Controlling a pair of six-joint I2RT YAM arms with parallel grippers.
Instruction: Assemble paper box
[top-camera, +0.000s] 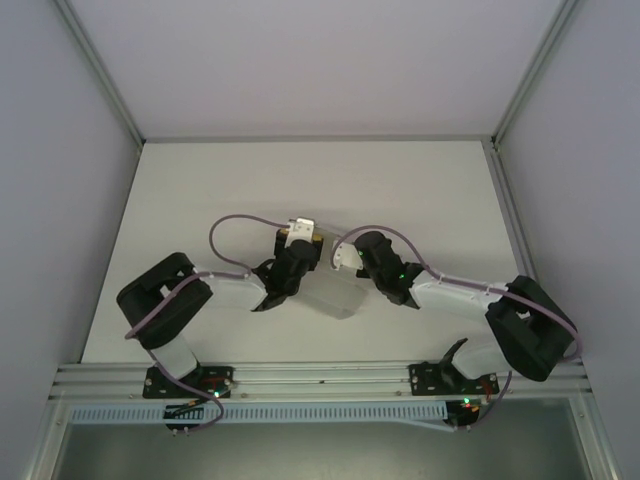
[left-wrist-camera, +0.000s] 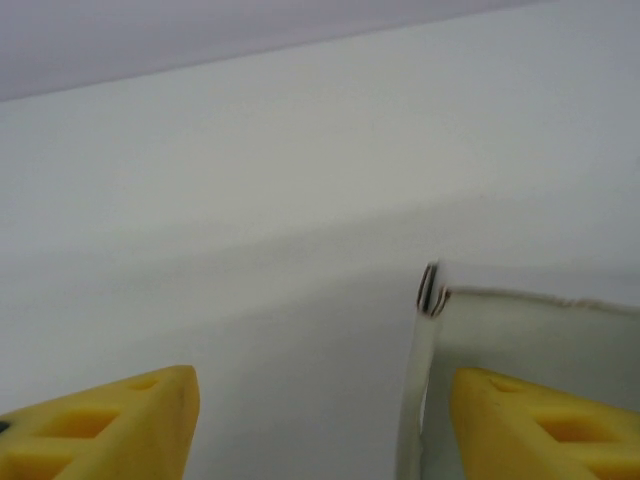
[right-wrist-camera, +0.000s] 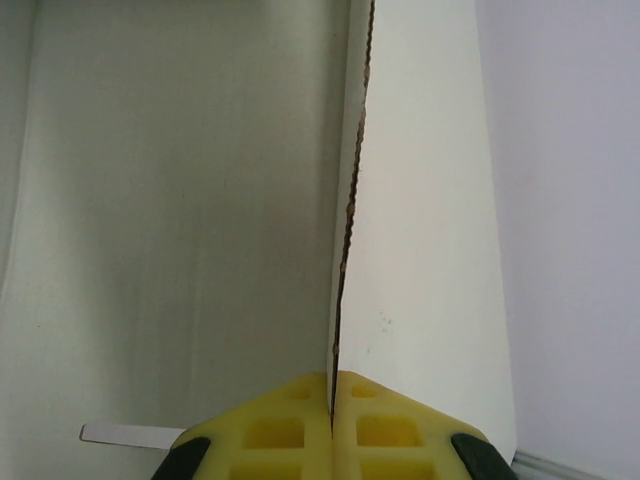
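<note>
1. Two black-and-white arms reach in from a metal rail (top-camera: 320, 372) at the near edge of a white table (top-camera: 200, 200). The table is walled in by pale enclosure panels (top-camera: 60, 200). Each arm trails a lilac cable (top-camera: 232, 224).
2. Seen from overhead, both wrists crowd together at mid-table and cover the far end of the paper box (top-camera: 335, 297). The box sits on the table between them, its near part in plain sight.
3. The left fingers (top-camera: 300, 233) stand spread wide and grip nothing. In the left wrist view, an upright box wall (left-wrist-camera: 418, 400) rises in the gap between them. It is just beside the finger at the right of that view, and the other finger is well apart over bare table.
4. The right fingers (right-wrist-camera: 331, 402) are pressed together on the edge of an upright box wall. The thin cardboard runs straight up from the seam between them.
5. The box is plain white thin cardboard with its walls raised and its inside open to the right wrist camera. The cut edge looks rough and darkened, and the left wrist view shows small dark marks at one corner. A thin pale strip (right-wrist-camera: 125, 435) lies low inside, and what it is cannot be told.
6. Count: one box, two arms, two pairs of yellow fingers, two cables.
</note>
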